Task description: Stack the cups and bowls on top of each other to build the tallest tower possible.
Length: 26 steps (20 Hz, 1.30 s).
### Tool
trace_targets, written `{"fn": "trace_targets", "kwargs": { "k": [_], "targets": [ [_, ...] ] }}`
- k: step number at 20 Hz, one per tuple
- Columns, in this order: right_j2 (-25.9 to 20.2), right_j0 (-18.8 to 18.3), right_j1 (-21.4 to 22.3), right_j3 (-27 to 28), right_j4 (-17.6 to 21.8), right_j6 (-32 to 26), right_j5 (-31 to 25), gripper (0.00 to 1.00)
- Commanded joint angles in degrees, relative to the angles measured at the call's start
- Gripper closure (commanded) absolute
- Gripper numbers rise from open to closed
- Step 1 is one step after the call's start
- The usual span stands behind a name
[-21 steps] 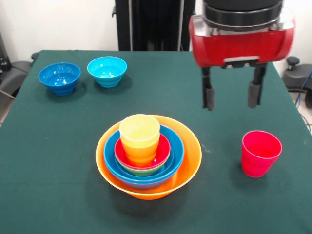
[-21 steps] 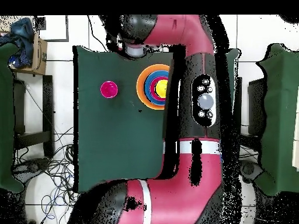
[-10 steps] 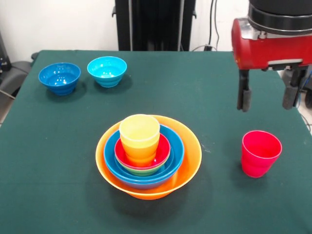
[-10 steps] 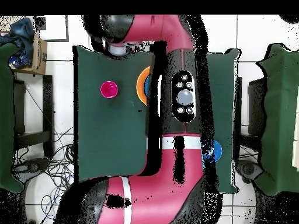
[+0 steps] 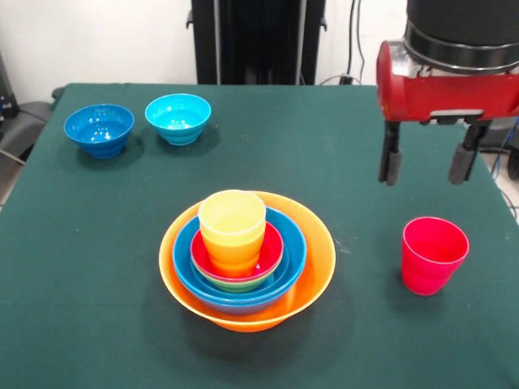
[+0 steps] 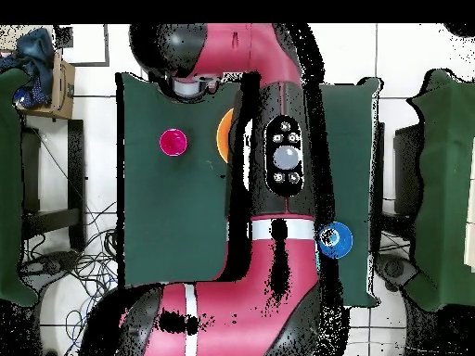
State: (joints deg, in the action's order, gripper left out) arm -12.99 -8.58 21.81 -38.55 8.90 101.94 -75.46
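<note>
The tower is a nest with a very large orange bowl [image 5: 321, 263] as base, holding a blue bowl [image 5: 293, 243], small green and red bowls [image 5: 274, 247], and an orange cup topped by a yellow cup [image 5: 232, 217]. A red cup [image 5: 434, 254] stands upright and alone to the tower's right; from overhead it shows as a pink disc [image 6: 173, 142]. My gripper [image 5: 425, 173] hangs open and empty above the table, just behind and above the red cup. In the overhead view the arm covers most of the tower, leaving a sliver of the orange bowl [image 6: 224, 136].
A dark-blue bowl [image 5: 100, 129] and a light-blue bowl [image 5: 178, 117] sit side by side at the far left of the green table [image 5: 340, 340]. The table's right edge runs close past the red cup. The overhead view also shows a blue bowl [image 6: 335, 240] beside the arm.
The gripper swung from beside the tower to the right, over toward the red cup, then eased back left a little. The cups and bowls have not moved.
</note>
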Motion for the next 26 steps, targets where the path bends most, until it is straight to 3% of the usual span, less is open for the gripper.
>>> {"fn": "trace_targets", "kwargs": {
  "k": [1, 26],
  "targets": [
    [1.7, 1.4, -0.8, -8.5, 2.4, 5.8, 4.2, 0.0],
    [4.5, 3.0, -4.1, -4.7, 0.3, 5.9, 3.7, 0.0]
  ]
}}
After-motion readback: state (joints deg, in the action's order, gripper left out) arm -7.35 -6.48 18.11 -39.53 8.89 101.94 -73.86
